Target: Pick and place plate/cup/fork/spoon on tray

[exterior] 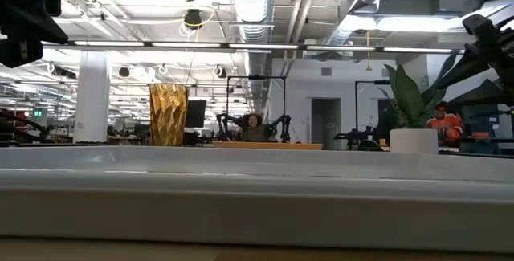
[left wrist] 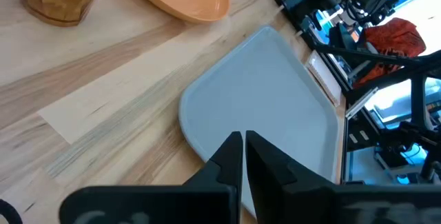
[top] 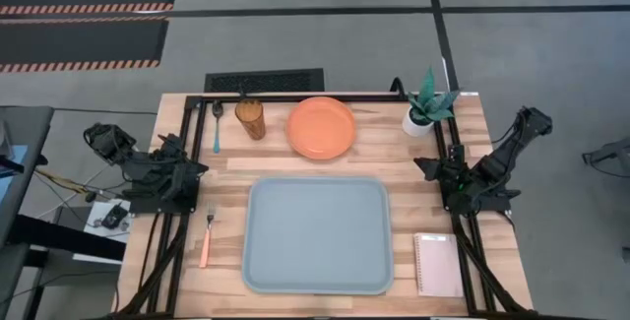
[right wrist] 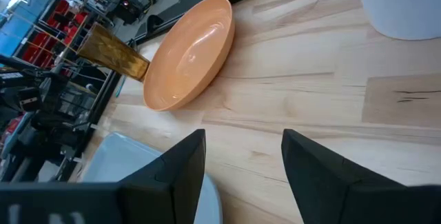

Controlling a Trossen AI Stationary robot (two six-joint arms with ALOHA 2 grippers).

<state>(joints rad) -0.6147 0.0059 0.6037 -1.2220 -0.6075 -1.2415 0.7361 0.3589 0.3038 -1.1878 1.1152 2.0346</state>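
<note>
The grey-blue tray (top: 317, 233) lies at the table's near middle. The orange plate (top: 321, 127) rests flat on the table beyond it, with the amber cup (top: 250, 119) standing upright to its left. The blue-handled spoon (top: 217, 126) lies left of the cup. The orange-handled fork (top: 207, 237) lies left of the tray. My left gripper (left wrist: 244, 148) is shut and empty at the table's left edge, above the wood near the tray's corner (left wrist: 207, 107). My right gripper (right wrist: 242, 156) is open and empty at the right edge, pointing toward the plate (right wrist: 189, 55).
A white pot with a green plant (top: 427, 105) stands at the far right. A pink notebook (top: 438, 264) lies right of the tray. Black frame rails run along the table's left, right and far edges. Bare wood lies between the tray and the plate.
</note>
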